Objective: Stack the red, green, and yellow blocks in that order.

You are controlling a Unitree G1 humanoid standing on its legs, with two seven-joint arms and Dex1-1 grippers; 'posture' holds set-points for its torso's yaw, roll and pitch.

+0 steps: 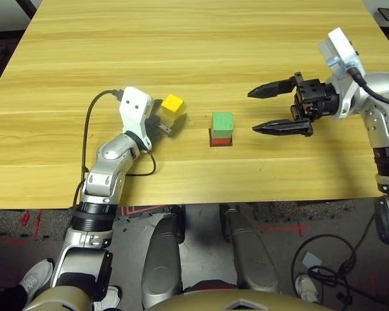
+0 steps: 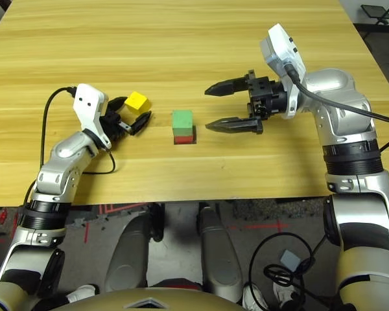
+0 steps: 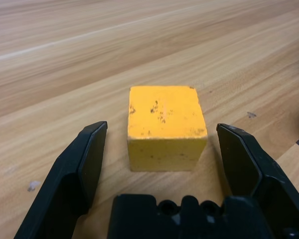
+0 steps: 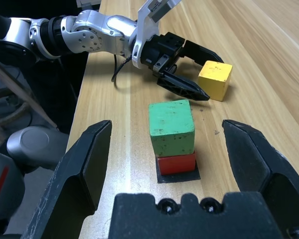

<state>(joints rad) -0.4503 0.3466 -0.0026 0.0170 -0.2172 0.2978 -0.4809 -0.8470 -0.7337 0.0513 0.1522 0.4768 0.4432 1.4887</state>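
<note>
The green block [image 1: 222, 121] sits on the red block [image 1: 220, 138] at the table's middle, over a flat black patch [image 4: 177, 175]. To their left the yellow block [image 1: 172, 103] rests on the table. My left gripper [image 3: 160, 128] is open, one finger on each side of the yellow block's near end, with a gap to each side of it. My right gripper [image 1: 252, 112] hovers open just right of the two stacked blocks, its fingertips pointing at them and holding nothing.
A black cable [image 1: 89, 123] loops beside my left forearm on the wooden table [image 1: 181, 45]. The table's front edge [image 1: 201, 202] runs close below the blocks. Wide bare wood lies beyond the blocks.
</note>
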